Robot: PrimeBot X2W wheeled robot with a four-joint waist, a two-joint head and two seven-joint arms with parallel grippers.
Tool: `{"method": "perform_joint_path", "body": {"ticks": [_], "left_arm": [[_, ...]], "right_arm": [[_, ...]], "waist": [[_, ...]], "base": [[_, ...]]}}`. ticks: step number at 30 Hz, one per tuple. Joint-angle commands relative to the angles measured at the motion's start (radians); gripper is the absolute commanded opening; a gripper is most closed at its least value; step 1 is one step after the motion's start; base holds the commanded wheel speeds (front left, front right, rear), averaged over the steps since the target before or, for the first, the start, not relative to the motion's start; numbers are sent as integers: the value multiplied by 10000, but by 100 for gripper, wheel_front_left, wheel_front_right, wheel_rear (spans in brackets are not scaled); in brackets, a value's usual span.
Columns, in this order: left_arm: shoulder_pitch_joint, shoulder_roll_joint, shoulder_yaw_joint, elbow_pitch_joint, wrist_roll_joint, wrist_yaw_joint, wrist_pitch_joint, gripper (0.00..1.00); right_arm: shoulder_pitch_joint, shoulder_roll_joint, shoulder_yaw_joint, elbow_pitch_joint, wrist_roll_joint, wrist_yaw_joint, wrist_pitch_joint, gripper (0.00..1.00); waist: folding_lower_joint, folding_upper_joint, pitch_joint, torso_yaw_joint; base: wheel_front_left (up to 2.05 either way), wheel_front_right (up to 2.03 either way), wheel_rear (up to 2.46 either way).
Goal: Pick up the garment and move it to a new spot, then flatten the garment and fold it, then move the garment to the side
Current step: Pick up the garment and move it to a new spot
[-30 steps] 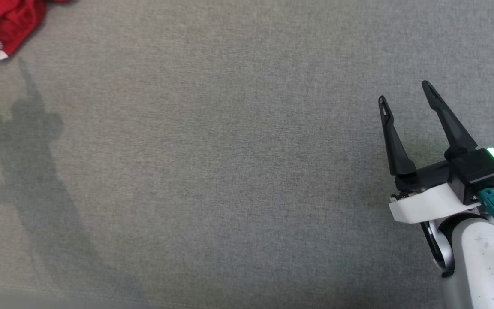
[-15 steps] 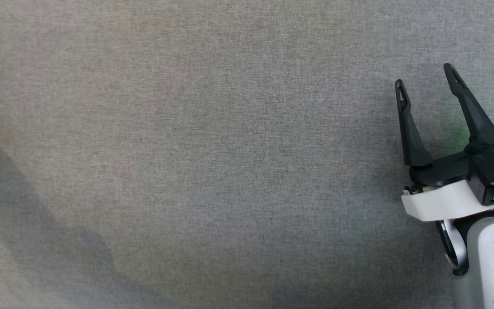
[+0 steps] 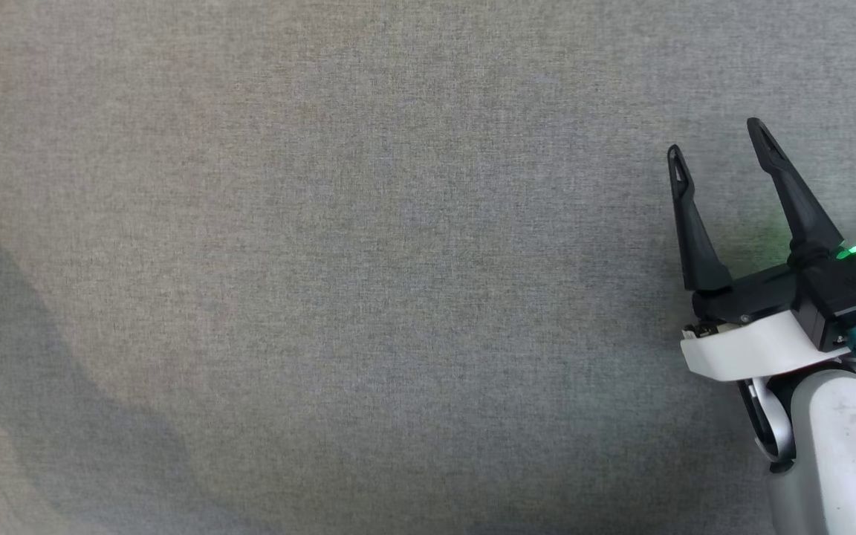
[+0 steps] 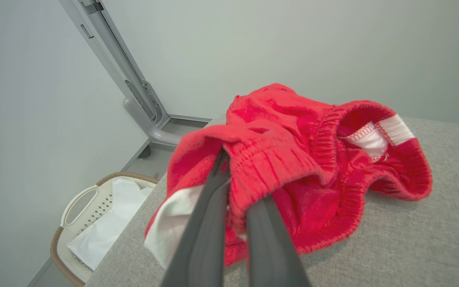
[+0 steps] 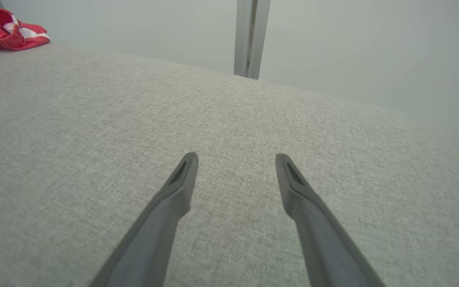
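The garment (image 4: pixel 293 135) is a crumpled red piece with an elastic waistband and white patches, lying near the corner of the grey fabric table (image 4: pixel 412 239). My left gripper (image 4: pixel 235 175) is shut on a bunched fold of it, and the fingertips are buried in the cloth. In the right wrist view the garment (image 5: pixel 6 30) lies small at the far left of the table. My right gripper (image 3: pixel 718 141) hovers open over bare table at the right, nothing between its fingers (image 5: pixel 181 179).
A wicker-rimmed laundry basket (image 4: pixel 74 203) with white cloth in it stands on the floor beyond the table corner. A grey metal post (image 4: pixel 134 87) runs up the wall there, and another post (image 5: pixel 249 36) rises behind the far table edge.
The head camera has swung, so the garment and left arm have left its picture. My left gripper has shut on the garment. The right gripper stays open.
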Motion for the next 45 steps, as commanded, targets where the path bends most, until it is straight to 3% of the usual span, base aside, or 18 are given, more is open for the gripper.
{"method": "perform_joint_path", "body": {"ticks": [1,10,15,23,28,35,39,45], "left_arm": [[219,139,-56,-178,105,-75,-46,0],[365,328,-865,-1297,813,-344,-51,0],[255,-81,-1904,-1989,994,-408,131,0],[399,-640,-4147,-4138,183,-412,739,0],[445,-761,-5283,-6026,-1016,-414,1142,0],[1331,-731,-5911,-8167,-2986,-414,1324,0],[2297,-496,-6319,-8110,-3603,-414,1337,0],[3306,-264,-6628,-5984,-3811,-414,810,0]], "right_arm": [[-65,-35,10,148,110,-16,-130,100],[17,-33,301,1449,930,-16,-815,100],[222,-33,437,2294,1470,-16,-1176,100],[386,-35,481,3235,2147,-16,-1507,100],[662,-32,237,3521,2281,-16,-1588,100],[1260,-33,-104,3572,2335,-16,-1591,100],[1498,-32,-181,3526,2314,-16,-1593,100],[1291,-33,-30,3463,2420,-16,-1594,100]], "waist": [[-1,0,-539,-226],[-1,0,-2293,-819],[-1,0,-3296,-1179],[-1,0,-4607,-1851],[-1,0,-5129,-2162],[-1,0,-5398,-2337],[-1,0,-5299,-2419],[-1,0,-4825,-2636]], "base": [[0,0,0],[0,0,0],[0,0,0],[0,0,0],[0,0,0],[0,0,0],[0,0,0],[0,0,0]]}}
